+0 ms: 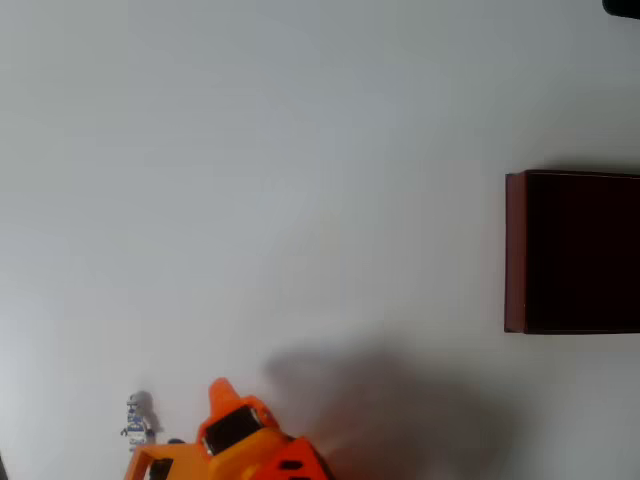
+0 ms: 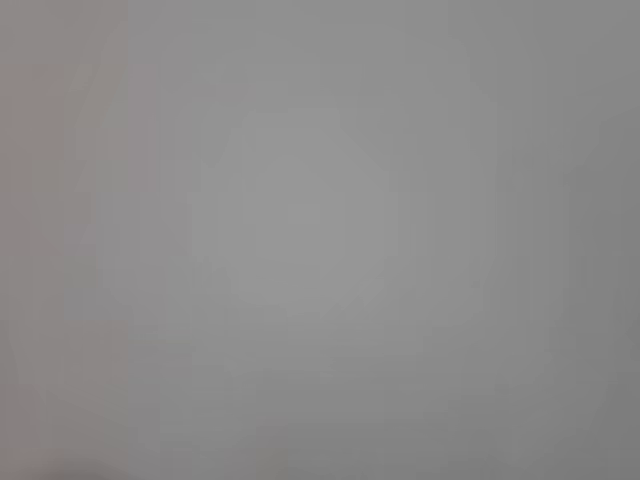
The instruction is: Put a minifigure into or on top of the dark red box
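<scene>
The pale, off-white matte worktop (image 1: 300, 180) is stretching across the whole overhead view, and in the wrist view it is showing as a blurred, featureless grey field with a faint pinkish band down the left edge. Next in size, the large rectangular dark red box (image 1: 575, 252) is sitting at the right edge of the overhead view, its very dark maroon top face running out of the picture and a lighter brick-red side wall showing along its left. The orange plastic arm with its two-finger gripper (image 1: 219, 388) is entering from the bottom edge, left of centre, a black part set into its body and one pointed orange tip aiming up the picture; a soft grey shadow is spreading on the worktop to its right. Whether the jaws are parted or closed I cannot tell — one tip is all that is showing. Smallest of all, the tiny white minifigure (image 1: 139, 417) with blue and dark markings is lying on the worktop near the lower left corner, just beside the gripper on its left and apart from it — well apart from the box.
</scene>
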`<state>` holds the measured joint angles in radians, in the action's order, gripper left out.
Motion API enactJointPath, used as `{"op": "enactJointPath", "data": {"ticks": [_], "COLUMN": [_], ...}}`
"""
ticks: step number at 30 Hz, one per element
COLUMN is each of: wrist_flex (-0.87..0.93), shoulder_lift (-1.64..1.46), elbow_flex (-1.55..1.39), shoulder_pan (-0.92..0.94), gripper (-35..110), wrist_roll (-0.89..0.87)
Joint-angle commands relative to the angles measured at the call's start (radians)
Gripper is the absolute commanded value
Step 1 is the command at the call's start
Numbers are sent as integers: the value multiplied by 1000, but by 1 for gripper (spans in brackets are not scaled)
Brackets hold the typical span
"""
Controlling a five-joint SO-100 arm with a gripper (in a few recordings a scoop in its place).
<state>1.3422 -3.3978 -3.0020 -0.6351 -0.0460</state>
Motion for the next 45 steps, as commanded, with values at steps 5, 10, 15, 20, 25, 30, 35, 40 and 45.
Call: {"op": "enactJointPath", "data": {"ticks": [5,10,15,20,25,30,35,40,45], "wrist_flex": [17,17,14,54,176,222,187,201,130], "shoulder_lift": [-12,-12,-12,-12,-11,21,224,532,676], "elbow_flex": [-17,-17,-26,81,117,132,218,410,445], "shoulder_pan": [-23,-14,-12,-15,-78,-232,-380,-480,-575], "gripper": [0,0,11,11,13,16,18,20,20], "wrist_roll": [5,-11,-298,-844,-1451,-1898,-2281,-2554,-2766]}}
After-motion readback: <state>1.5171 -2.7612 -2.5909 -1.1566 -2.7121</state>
